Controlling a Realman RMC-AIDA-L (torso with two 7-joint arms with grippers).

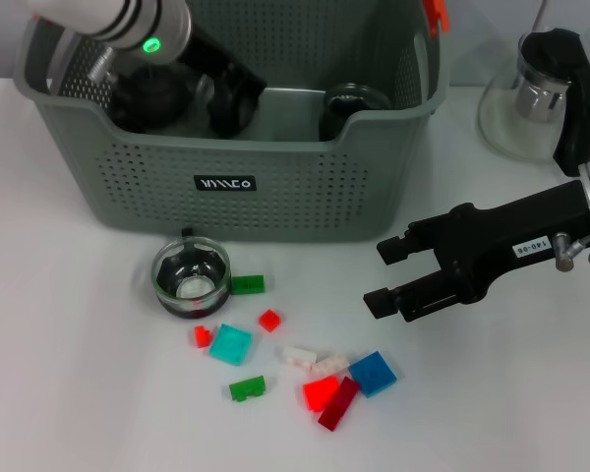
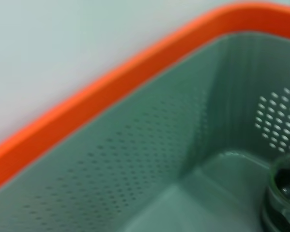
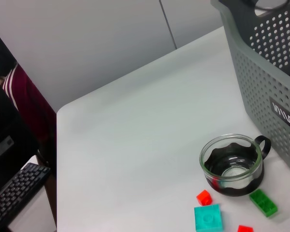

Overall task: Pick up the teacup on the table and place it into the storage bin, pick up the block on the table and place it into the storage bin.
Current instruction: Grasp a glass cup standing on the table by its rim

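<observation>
A glass teacup [image 1: 190, 278] [image 3: 234, 164] with a dark base stands on the table just in front of the storage bin [image 1: 275, 187] [image 3: 266, 72]. Several small blocks lie near it, among them a green block [image 1: 247, 284] [image 3: 263, 203], a cyan block [image 1: 231, 344] [image 3: 208, 218] and a blue block [image 1: 373, 374]. My right gripper [image 1: 385, 273] hovers open to the right of the blocks, holding nothing. My left gripper [image 1: 231, 98] reaches down inside the bin. Two dark teacups [image 1: 152, 98] [image 1: 354, 103] sit in the bin, and one teacup [image 2: 285, 193] shows in the left wrist view.
A glass teapot [image 1: 531, 93] with a black handle stands on the table at the far right, behind my right arm. The bin's orange handle clip [image 2: 111, 92] runs along its rim. In the right wrist view the table edge [image 3: 58, 159] drops off beyond the teacup.
</observation>
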